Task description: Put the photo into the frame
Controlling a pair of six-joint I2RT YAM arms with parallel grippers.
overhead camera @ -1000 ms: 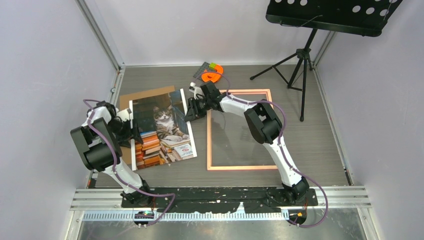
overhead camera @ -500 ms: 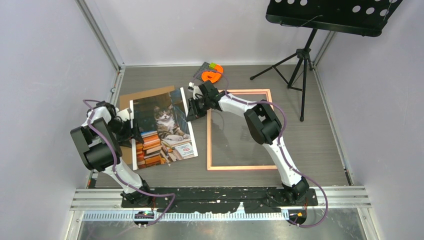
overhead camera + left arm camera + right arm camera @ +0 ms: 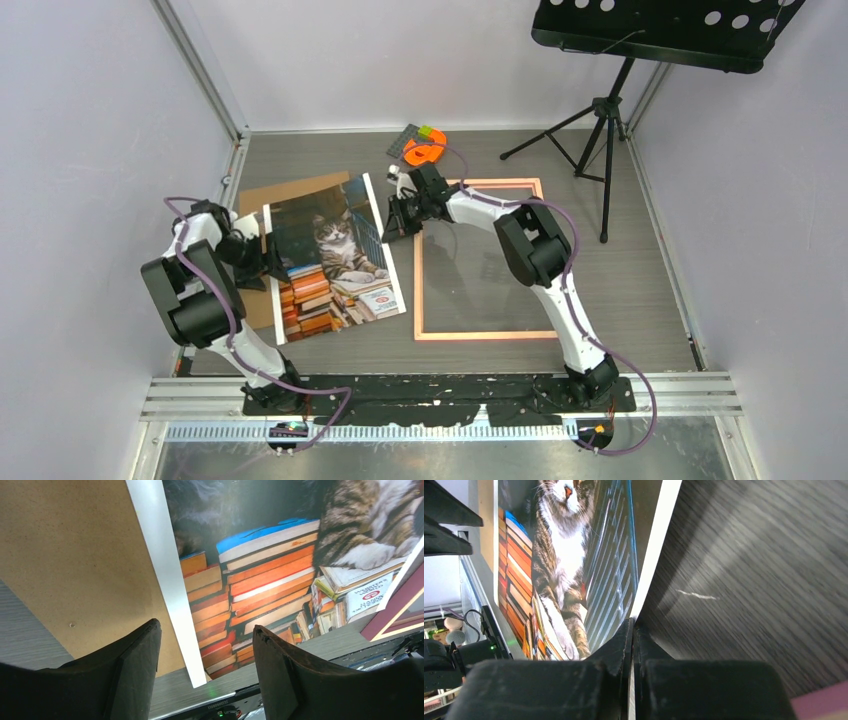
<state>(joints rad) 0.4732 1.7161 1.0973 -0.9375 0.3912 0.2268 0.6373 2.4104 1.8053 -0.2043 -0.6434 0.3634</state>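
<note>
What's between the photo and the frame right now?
Top view: bare tabletop between photo and frame, except the right gripper pinching the photo's edge.

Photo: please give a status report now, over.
Right end effector shut on photo, right edge. Left end effector open over its left border. Photo left of frame, not yet inside. Right arm crosses above frame.

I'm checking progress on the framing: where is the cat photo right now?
In the top view the photo lies left of the frame, partly over the brown backing board, its right edge pinched by the right gripper.
</note>
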